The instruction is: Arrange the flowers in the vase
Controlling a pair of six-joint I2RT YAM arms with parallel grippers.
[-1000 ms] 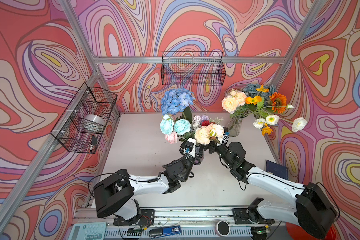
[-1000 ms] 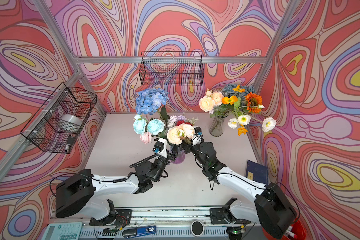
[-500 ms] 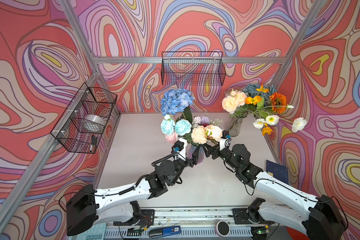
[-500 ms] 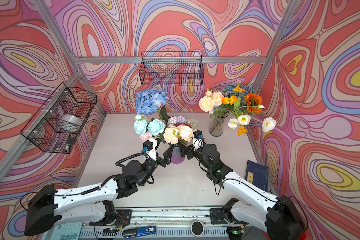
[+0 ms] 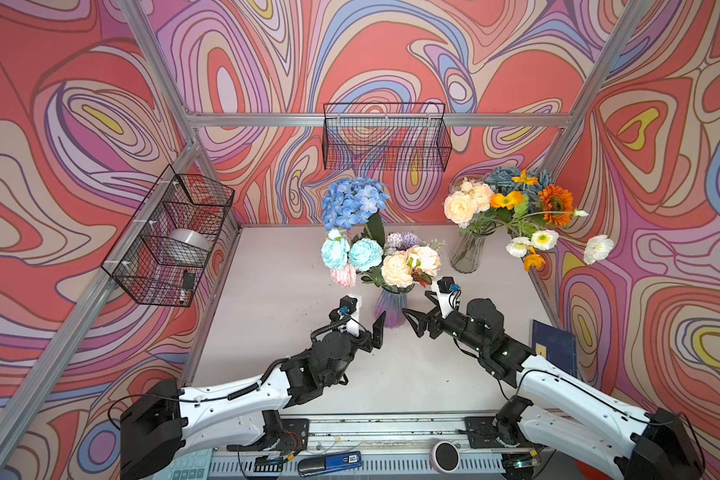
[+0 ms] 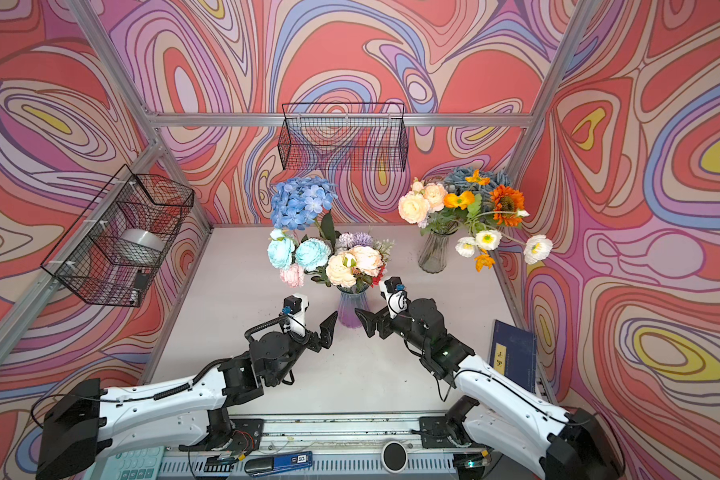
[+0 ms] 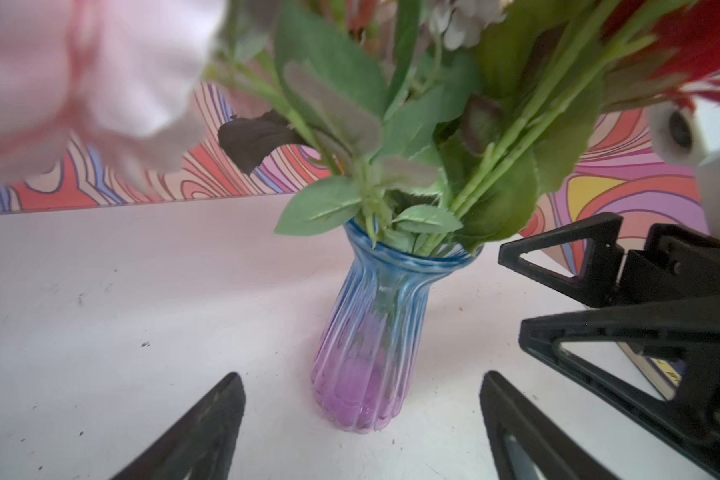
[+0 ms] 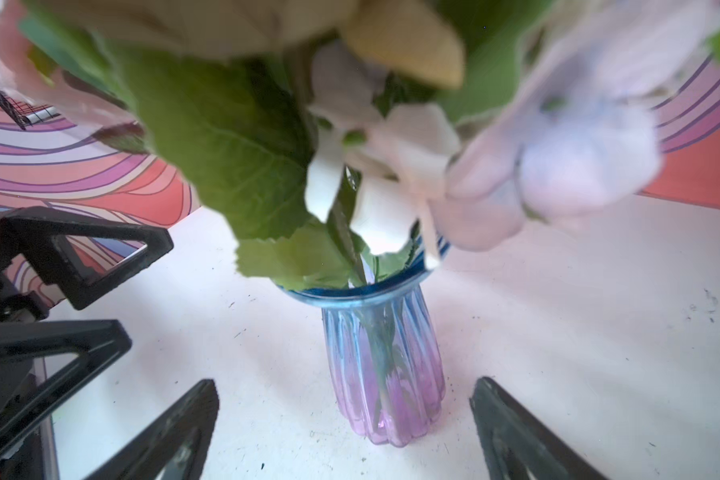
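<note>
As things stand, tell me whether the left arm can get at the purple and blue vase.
Probably yes. The vase stands upright just ahead of the left arm's open fingers, with only table between. The right arm's fingers sit on its other side, apart from it.

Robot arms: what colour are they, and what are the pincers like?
The left arm and right arm have white shells, black joints and black cables. The left pincer and right pincer each have two black, pointed, triangle-shaped fingers with hollow middles.
</note>
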